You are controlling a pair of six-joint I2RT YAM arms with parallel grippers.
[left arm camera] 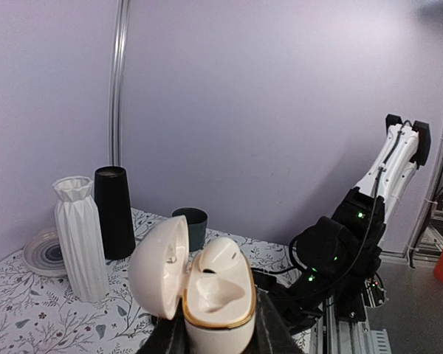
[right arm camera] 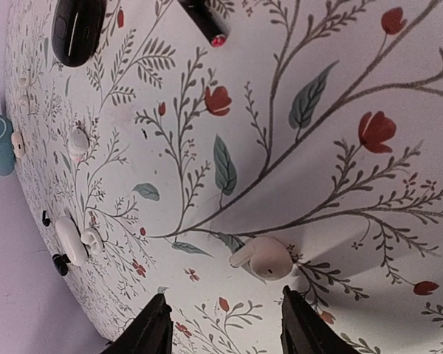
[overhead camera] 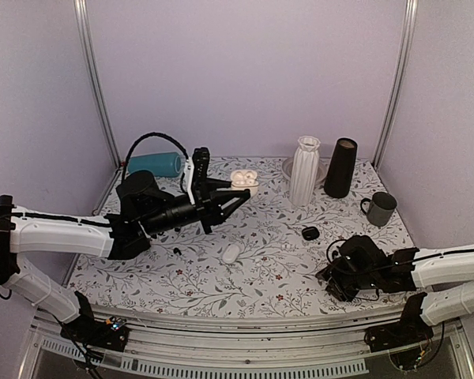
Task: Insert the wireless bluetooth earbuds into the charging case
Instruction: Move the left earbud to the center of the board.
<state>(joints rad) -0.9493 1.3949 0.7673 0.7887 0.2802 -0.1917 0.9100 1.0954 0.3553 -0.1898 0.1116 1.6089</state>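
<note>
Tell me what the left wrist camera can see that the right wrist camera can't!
Only the left wrist view shows the open cream-white charging case, the white ribbed vase, the tall black cone-shaped cup and the other black-and-white robot arm. Only the right wrist view shows a loose white earbud lying on the table just ahead of the open right gripper, plus a black pebble-shaped case. Both show the flower-patterned tablecloth.
</note>
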